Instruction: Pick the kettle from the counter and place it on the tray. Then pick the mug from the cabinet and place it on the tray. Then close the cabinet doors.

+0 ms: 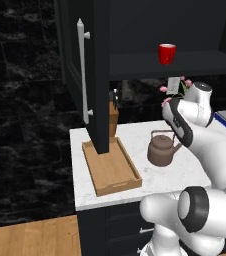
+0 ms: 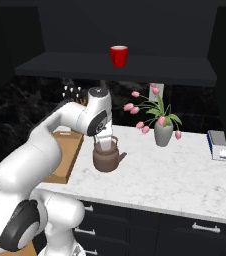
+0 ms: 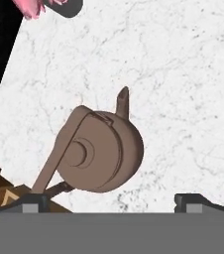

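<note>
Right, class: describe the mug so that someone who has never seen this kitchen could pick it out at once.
Start at the big dark wall cabinet above the white marble counter, whose doors stand open. On its inner shelf stands the mug, alone and upright. It is small and bright red, unlike the brown kettle and grey vase of pink flowers down on the counter.

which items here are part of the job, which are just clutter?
Job: kettle, tray, mug, cabinet, cabinet door, counter.
Clutter: vase of pink tulips, knife block, blue-and-white book.
</note>
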### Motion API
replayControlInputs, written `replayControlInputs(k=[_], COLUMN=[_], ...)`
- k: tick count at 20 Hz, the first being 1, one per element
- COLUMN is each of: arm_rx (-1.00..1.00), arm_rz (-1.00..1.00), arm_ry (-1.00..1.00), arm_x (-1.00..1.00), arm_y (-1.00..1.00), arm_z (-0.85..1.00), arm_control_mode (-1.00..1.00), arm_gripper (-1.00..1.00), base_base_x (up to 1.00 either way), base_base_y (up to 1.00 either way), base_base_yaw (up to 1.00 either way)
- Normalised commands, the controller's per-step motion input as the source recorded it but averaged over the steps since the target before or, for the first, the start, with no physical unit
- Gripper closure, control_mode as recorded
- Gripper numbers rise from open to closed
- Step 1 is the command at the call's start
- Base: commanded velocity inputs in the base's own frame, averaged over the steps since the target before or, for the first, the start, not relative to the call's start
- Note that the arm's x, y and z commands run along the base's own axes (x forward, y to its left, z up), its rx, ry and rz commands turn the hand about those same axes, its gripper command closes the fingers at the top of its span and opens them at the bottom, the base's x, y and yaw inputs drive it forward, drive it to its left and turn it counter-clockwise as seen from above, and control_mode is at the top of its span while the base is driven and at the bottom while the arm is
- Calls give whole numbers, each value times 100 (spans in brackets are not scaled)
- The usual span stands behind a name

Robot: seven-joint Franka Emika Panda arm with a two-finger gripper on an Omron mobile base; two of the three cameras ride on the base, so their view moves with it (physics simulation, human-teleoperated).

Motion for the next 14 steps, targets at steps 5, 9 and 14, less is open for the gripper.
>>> replayControlInputs(k=[5,9,14], arm_rx=[4,2,1], arm_rz=[-3,-3,-3], arm_ry=[4,6,6], arm_x=[19,20,19], arm_y=[0,0,0], arm_z=[-11,-13,-12], arm_control_mode=[-100,-100,-100], arm_gripper=[-100,-100,-100], base_base_x=[0,0,0], base_base_y=[0,0,0], base_base_yaw=[0,0,0])
